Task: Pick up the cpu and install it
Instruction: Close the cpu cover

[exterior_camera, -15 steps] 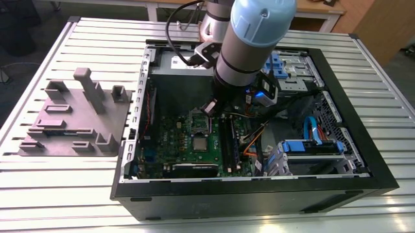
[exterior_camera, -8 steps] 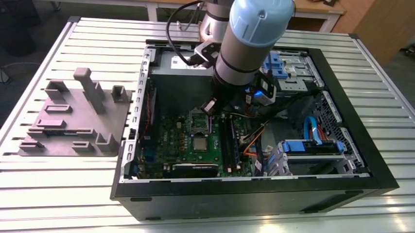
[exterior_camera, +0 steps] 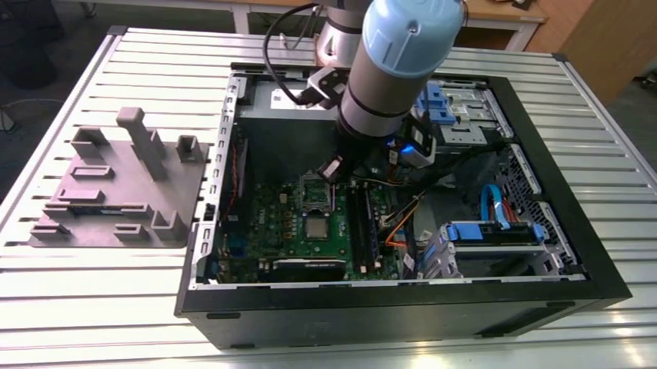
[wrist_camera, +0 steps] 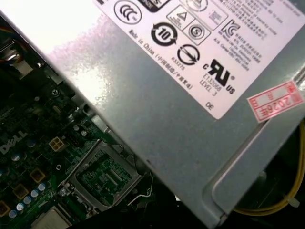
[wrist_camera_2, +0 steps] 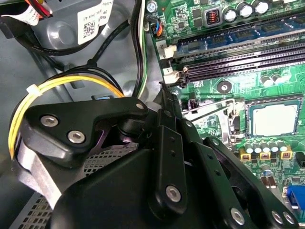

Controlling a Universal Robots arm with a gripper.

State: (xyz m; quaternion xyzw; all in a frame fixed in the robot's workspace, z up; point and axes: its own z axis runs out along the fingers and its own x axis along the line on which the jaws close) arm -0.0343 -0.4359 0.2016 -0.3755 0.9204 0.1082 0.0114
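Observation:
The cpu (exterior_camera: pixel 316 228) is a small silvery square lying flat in its socket on the green motherboard (exterior_camera: pixel 277 223) inside the open computer case. It also shows in the second wrist view (wrist_camera_2: pixel 275 119), and a pale corner of it (wrist_camera: pixel 46 221) in the first wrist view. A metal socket frame (wrist_camera: pixel 102 176) stands open beside it. My gripper (exterior_camera: pixel 333 169) hangs over the board's far part, above the frame (exterior_camera: pixel 316 196) and apart from the cpu. In the second wrist view the gripper (wrist_camera_2: pixel 165 90) looks shut with nothing in it, its tip near the end of the memory slots.
A silver-grey box with a white label (wrist_camera: pixel 190 95) lies close to the socket. Long black memory slots (wrist_camera_2: pixel 238 52) run beside the cpu. Yellow cables (wrist_camera_2: pixel 71 81) pass near the gripper. Blue drive brackets (exterior_camera: pixel 493 231) fill the case's right. A grey fixture (exterior_camera: pixel 113 192) sits on the slatted table.

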